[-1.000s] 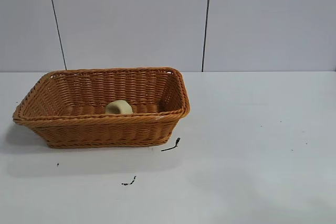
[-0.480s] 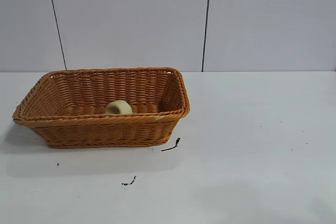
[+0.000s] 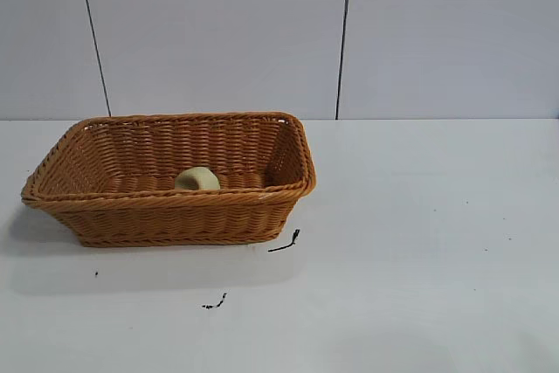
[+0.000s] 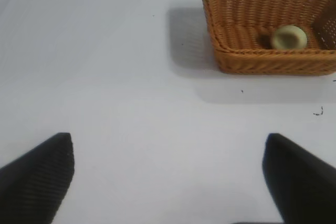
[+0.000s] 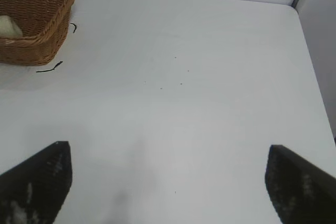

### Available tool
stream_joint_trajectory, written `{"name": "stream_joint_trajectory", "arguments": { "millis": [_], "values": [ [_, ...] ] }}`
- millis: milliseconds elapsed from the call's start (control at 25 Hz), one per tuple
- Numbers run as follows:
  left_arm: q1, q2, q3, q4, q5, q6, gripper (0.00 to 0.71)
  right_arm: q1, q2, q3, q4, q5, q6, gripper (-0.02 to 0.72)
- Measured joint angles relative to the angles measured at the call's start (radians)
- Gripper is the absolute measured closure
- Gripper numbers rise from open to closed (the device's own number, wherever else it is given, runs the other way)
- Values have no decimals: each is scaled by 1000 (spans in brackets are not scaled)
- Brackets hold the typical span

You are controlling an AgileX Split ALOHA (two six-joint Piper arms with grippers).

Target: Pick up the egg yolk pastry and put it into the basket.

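Two grippers, both mine, both empty: that is the short of it.

Exterior, pastry: the pastry (image 3: 197, 179) lies inside the basket (image 3: 170, 201), on its floor near the front wall, tipped a little against it. I judge the task done.
Exterior, basket: it stands on the table (image 3: 419, 242), with two small black scraps (image 3: 285, 242) on the table just beside its front corner.
Exterior, arms: neither of my arms shows here, so both are pulled well clear of the basket.

Left wrist, gripper: my left gripper (image 4: 168, 177) has its fingers spread wide with only bare table between them; it grips nothing.
Left wrist, basket: the basket (image 4: 247, 61) is well ahead of this hand and off to one side, the pastry (image 4: 289, 37) resting in it with its dimple showing.
Left wrist, why: I read this hand as parked, kept out of the way.

Right wrist, gripper: my right gripper (image 5: 168, 182) is wide open too, nothing held, over bare table.
Right wrist, basket: the basket (image 5: 47, 30) is far ahead and to the side, the pastry (image 5: 9, 27) a pale patch inside.
Right wrist, why: open and apart from the basket, as suits a hand that has let go.
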Motion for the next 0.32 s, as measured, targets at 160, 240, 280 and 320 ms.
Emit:
{"name": "stream_joint_trajectory", "arguments": {
  "millis": [160, 240, 280, 320],
  "values": [
    [0, 0, 0, 0, 0, 0, 14, -19, 0, 0, 2, 0, 0, 10],
    [0, 0, 0, 0, 0, 0, 14, -19, 0, 0, 2, 0, 0, 10],
    [0, 0, 0, 0, 0, 0, 14, -19, 0, 0, 2, 0, 0, 10],
    [0, 0, 0, 0, 0, 0, 14, -19, 0, 0, 3, 0, 0, 10]
  ]
}}
